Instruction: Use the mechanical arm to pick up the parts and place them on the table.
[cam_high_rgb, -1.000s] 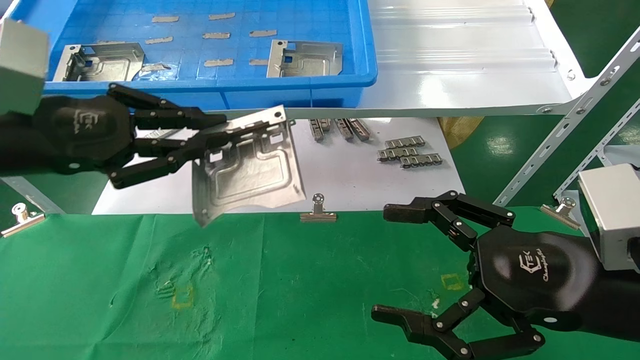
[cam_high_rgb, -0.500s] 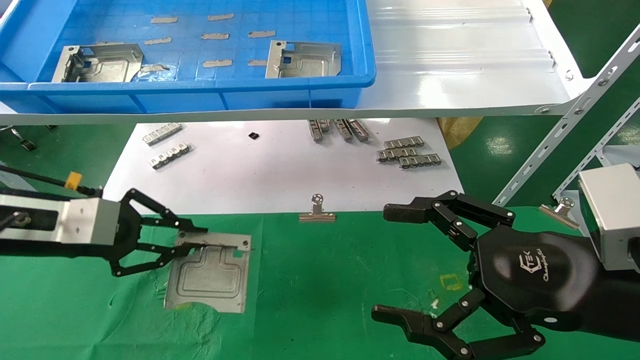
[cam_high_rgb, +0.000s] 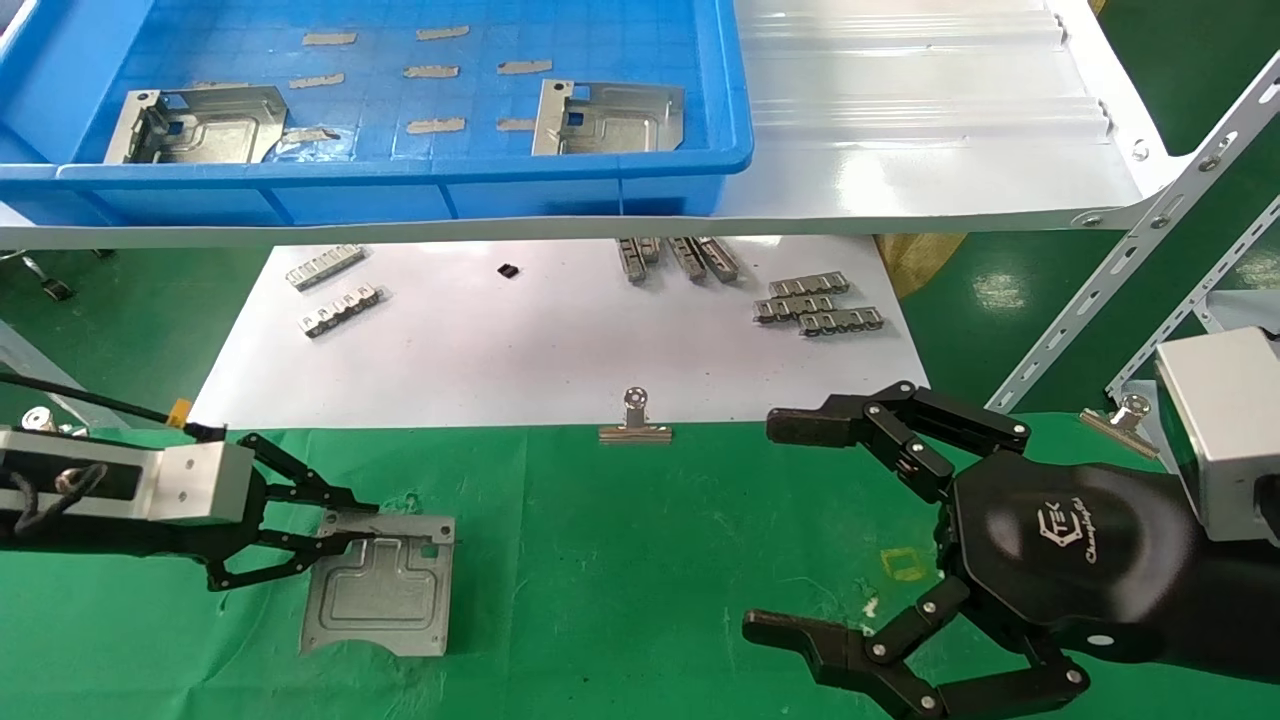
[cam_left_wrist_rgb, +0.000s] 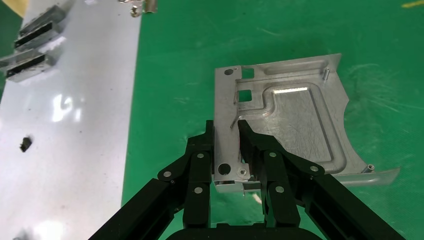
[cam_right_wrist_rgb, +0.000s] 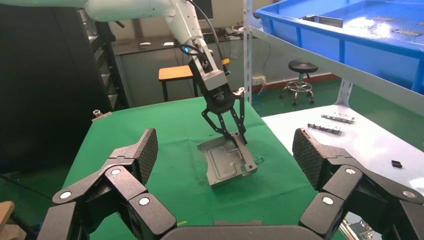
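1. Waiting at the near right, the right claw hangs high over the green table with its fingers spread wide. It holds nothing.
2. A bit farther, on the left, the left claw is shut on the edge of one shiny part. It belongs to the mechanical arm with the yellow tag.
3. In the right wrist view the part's far side touches the cloth while the held side looks lifted a little. It sits tilted, not flat.
4. I think the step in hand is putting this part down. The next move calls for going a tiny bit lower, opening the fingers, and pulling away without dragging the part.
5. Past the green cloth lies a white board with small toothed strips and a binder clip at its edge.
6. Farthest away, a blue bin sits on the white shelf. Two more parts lie inside it, so more picking is left to do.
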